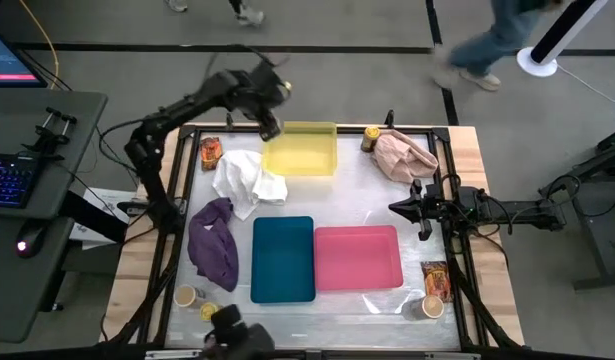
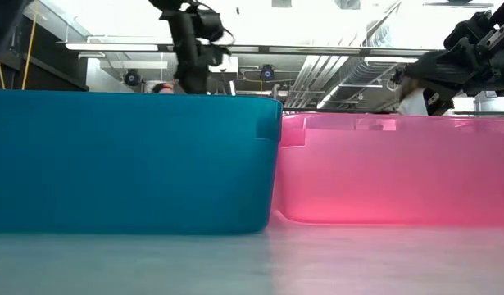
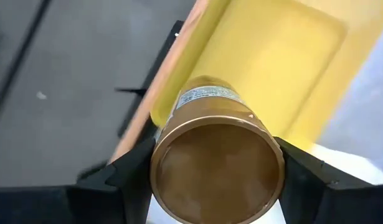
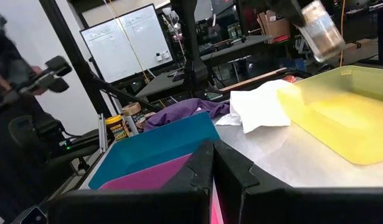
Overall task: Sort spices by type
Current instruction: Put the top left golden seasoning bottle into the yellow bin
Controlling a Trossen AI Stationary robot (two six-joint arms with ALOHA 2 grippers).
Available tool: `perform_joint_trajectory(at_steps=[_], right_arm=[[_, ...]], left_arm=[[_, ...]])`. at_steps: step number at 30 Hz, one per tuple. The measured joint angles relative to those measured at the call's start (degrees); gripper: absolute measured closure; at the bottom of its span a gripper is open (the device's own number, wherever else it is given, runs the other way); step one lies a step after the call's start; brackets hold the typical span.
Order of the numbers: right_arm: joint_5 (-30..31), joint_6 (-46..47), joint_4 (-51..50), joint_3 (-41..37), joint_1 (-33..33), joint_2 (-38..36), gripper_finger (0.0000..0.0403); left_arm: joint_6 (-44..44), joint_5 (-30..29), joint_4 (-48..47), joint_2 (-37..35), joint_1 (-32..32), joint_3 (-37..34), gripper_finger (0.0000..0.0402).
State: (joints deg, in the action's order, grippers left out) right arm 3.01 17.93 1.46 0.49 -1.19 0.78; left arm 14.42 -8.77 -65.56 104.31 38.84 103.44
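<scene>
Sorting is looking barely begun from where I am standing: the yellow tray (image 1: 299, 150), the teal tray (image 1: 283, 259) and the pink tray (image 1: 357, 257) are all showing nothing inside them in the overhead view. The left gripper (image 1: 270, 127) is hanging over the yellow tray's corner at about ten o'clock on the table, its fingers (image 3: 132, 177) clamping a tan-lidded jar (image 3: 217, 158) from both sides, so this jar is sitting right between the fingers with the tray directly beneath and beyond it. I am judging this as the first jar going in, with the release not yet done. Everything else is waiting out on the table: an orange-red packet (image 1: 210, 151) at ten o'clock beside the white cloth (image 1: 249, 178), a jar (image 1: 371, 137) at one o'clock just beside the pink cloth (image 1: 405, 155), a second packet (image 1: 436, 279) and another tan-lidded jar (image 1: 430, 307) at four to five o'clock, and two small jars (image 1: 186, 296) at seven o'clock below the purple cloth (image 1: 213, 242), one of them yellow-lidded (image 1: 208, 312). The right gripper (image 1: 399, 207) is idling at three o'clock near the pink tray with its fingers pressed together and holding nothing.
</scene>
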Motion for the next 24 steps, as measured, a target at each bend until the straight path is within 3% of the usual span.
perform_joint_trajectory(at_steps=[14,24], right_arm=[[0.0,0.0,0.0,0.0,0.0,0.0,0.0399],[0.0,0.0,0.0,0.0,0.0,0.0,0.0399]], left_arm=[[8.6,-2.2,-2.4,13.8,-0.2,3.0,0.0166],[9.6,-2.6,-0.1,15.9,0.3,3.0,0.0120]])
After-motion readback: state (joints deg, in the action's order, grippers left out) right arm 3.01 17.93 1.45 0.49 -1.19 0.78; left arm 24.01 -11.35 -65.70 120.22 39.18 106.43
